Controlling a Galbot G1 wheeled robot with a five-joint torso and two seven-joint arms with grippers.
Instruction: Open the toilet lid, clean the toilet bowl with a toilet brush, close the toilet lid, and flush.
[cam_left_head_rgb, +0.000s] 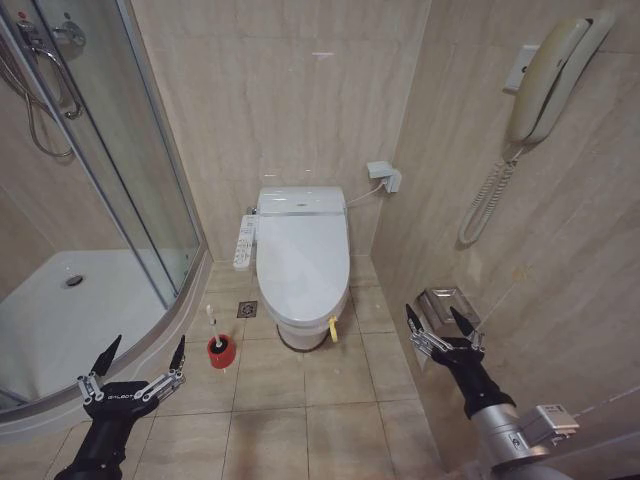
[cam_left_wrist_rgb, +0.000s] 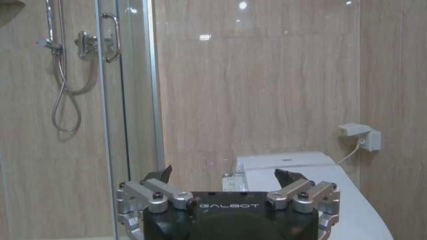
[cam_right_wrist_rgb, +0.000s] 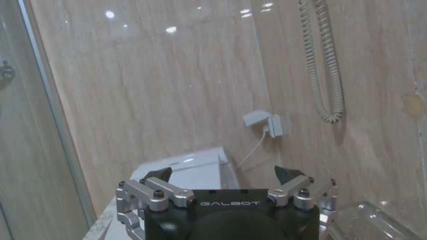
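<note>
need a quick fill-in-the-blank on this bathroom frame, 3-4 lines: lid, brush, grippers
1. The toilet lid is ____ over the bowl.
2. The toilet brush stands in a ____ holder on the floor.
3. The strap at the lid's front edge is ____.
4. The left gripper and right gripper both have their fingers ____, holding nothing.

Missing words: shut; red; yellow; open

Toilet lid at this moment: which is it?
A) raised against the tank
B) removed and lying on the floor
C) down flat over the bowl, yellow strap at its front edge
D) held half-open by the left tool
C: in the head view the toilet lid lies closed with the yellow strap hanging at its front, and both tools, left tool and right tool, are open and clear of it.
</note>
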